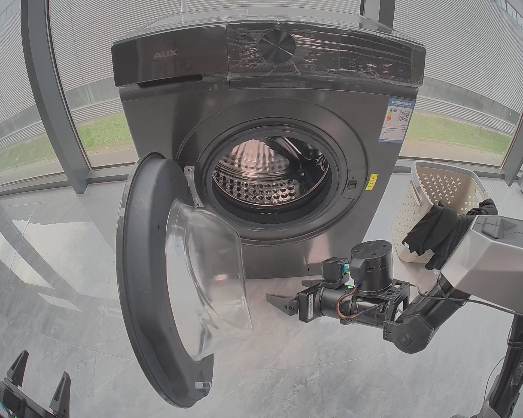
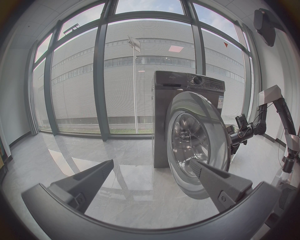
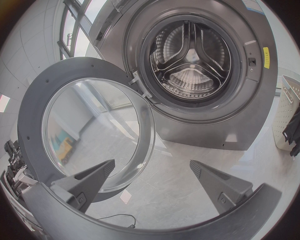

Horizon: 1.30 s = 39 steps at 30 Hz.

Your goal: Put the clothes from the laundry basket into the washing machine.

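Two sets of jaws, spread wide and holding nothing: right gripper (image 1: 275, 302) low before the washing machine (image 1: 163, 125), whose door (image 1: 139, 283) hangs open to expose the drum (image 1: 269, 174) (bare, no laundry inside); left gripper (image 1: 43, 366) down beside the door. Dark clothes (image 1: 436, 228) drape over the laundry basket (image 1: 436, 188) rim, just right of the machine.

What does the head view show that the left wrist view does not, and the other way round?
Head view: the inside of the drum, and the laundry basket with dark clothes hanging over its rim. Left wrist view: a lamp post outside and the sky above. Shared: the washing machine, its open door, and the open right gripper in front of it.
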### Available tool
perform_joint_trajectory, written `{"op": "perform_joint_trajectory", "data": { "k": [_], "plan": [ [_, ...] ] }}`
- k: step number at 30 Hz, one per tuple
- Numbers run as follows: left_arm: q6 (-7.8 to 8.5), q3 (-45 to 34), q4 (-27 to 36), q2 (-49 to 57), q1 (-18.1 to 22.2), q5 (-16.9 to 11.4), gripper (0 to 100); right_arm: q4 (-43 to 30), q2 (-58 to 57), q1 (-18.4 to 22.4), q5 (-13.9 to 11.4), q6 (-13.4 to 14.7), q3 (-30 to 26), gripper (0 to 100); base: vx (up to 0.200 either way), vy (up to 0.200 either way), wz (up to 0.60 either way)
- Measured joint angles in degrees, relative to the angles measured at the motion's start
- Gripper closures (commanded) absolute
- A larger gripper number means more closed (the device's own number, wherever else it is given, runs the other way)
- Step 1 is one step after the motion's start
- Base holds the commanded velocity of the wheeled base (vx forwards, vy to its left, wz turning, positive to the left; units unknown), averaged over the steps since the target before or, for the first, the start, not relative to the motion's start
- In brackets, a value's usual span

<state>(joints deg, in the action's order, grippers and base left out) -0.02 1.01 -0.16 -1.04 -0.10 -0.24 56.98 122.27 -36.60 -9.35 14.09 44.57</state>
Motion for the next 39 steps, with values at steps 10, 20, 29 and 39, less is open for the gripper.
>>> {"op": "perform_joint_trajectory", "data": {
  "k": [10, 20, 29, 39],
  "plan": [
    [0.02, 0.0, 0.0, 0.0, 0.0, 0.1, 0, 0.1, 3.7, -2.7, 0.0, -0.6, 3.5, 0, 0.000, 0.000, 0.00],
    [0.00, 0.0, 0.0, 0.0, 0.0, 0.1, 0, 1.2, 4.3, -7.1, -0.4, -0.4, 5.4, 0, 0.000, 0.000, 0.00],
    [-0.02, 0.0, 0.0, 0.0, 0.0, 0.1, 0, -0.7, 4.5, -6.4, -1.7, 1.0, 10.0, 0, 0.000, 0.000, 0.00],
    [-0.07, 0.0, 0.0, 0.0, 0.0, 0.0, 0, -5.5, 7.1, -6.4, -1.8, 2.5, 17.9, 0, 0.000, 0.000, 0.00]
  ]
}}
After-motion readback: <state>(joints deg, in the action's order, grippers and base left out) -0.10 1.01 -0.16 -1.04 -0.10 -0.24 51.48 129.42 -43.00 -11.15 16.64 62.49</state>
